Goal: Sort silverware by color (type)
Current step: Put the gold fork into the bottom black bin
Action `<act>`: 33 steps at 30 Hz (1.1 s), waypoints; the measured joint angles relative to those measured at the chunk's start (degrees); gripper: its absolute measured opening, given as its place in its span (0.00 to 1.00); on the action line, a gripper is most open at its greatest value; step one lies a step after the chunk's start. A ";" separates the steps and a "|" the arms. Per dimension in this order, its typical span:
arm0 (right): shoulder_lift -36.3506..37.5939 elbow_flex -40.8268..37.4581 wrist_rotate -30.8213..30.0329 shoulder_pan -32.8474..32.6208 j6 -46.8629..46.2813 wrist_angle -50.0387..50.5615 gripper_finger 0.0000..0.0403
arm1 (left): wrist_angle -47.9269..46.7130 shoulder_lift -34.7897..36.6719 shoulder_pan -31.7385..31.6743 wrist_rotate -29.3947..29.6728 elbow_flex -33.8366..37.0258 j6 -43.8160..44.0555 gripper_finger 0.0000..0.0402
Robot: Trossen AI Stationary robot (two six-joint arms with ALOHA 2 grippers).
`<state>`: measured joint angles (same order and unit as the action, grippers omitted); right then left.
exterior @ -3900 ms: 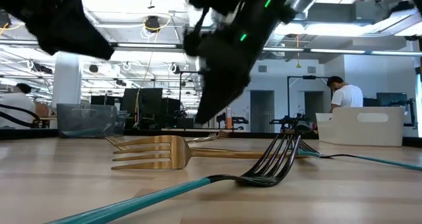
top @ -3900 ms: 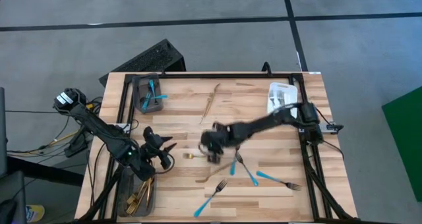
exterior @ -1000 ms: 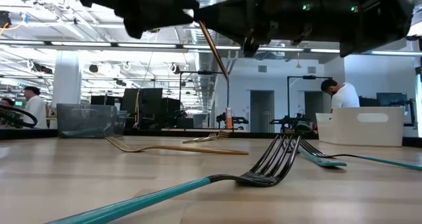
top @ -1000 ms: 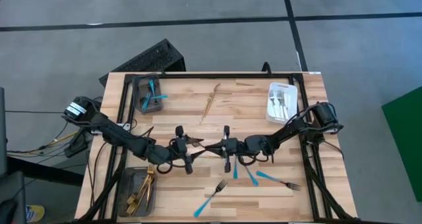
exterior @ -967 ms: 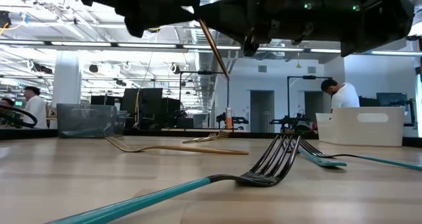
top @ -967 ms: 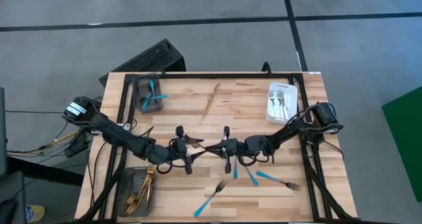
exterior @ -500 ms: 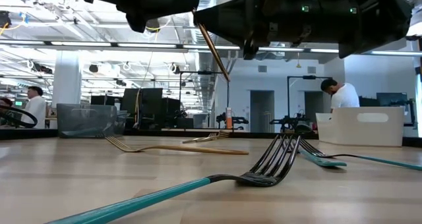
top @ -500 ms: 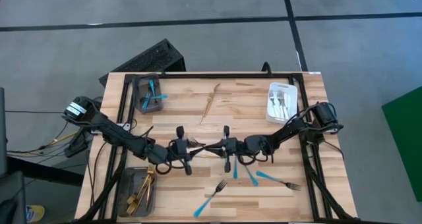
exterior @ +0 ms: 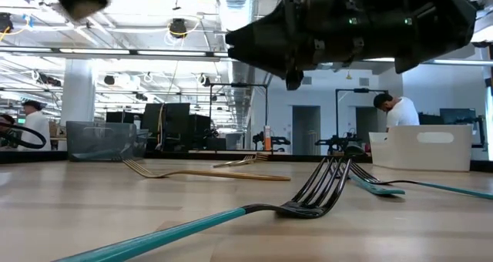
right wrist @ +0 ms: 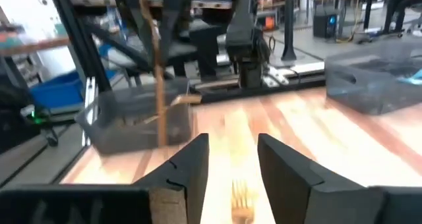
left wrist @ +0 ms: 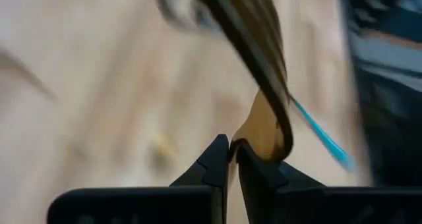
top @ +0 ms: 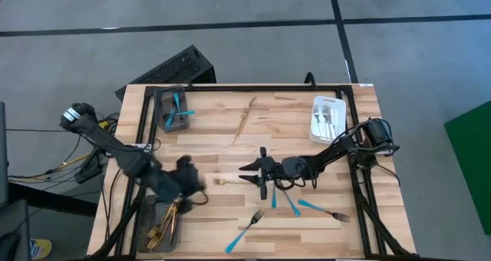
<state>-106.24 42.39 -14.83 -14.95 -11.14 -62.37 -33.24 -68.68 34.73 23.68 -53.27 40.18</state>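
Note:
My left gripper (top: 196,186) is at the near left of the table, shut on a gold fork (left wrist: 264,66). It hangs above the table, just right of the grey tray of gold silverware (top: 163,226). My right gripper (top: 244,173) stands open at mid-table, pointing toward the left arm, with nothing between its fingers (right wrist: 231,158). A short gold piece (top: 223,182) shows between the two grippers. It is another gold fork, lying on the table. Three turquoise-handled forks (top: 288,203) lie near the right gripper. My left gripper pinches a curved gold part of the fork (left wrist: 254,135) between its two fingers. The fork runs on past the fingertips, clear of the table. Motion blur hides which end of the fork this is.
A grey tray with turquoise forks (top: 173,111) stands at the far left. A white tray with silver pieces (top: 328,119) is at the far right. One gold piece lies at the far middle. One more turquoise fork lies near the front edge.
My left gripper has shut on the gold fork that my right gripper held up at mid-table. My right gripper has opened and let go. The left arm has then swung toward the table's left and near edge, carrying the fork away. My right gripper is higher than before.

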 joint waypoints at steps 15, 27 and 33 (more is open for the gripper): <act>-0.02 6.34 -0.49 -1.56 -5.97 19.58 0.36 | -13.58 3.58 21.10 -13.16 2.22 30.46 0.04; -0.02 8.87 -4.50 -1.52 -3.44 30.08 0.37 | -12.22 -0.62 21.51 -10.02 7.97 29.73 0.25; -3.12 10.08 -4.63 -2.07 -3.85 31.22 0.35 | -12.27 -0.58 20.10 -3.97 7.97 28.09 0.32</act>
<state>-109.36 52.47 -19.46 -17.02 -15.00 -31.15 -45.51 -69.25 54.83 19.71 -45.30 68.27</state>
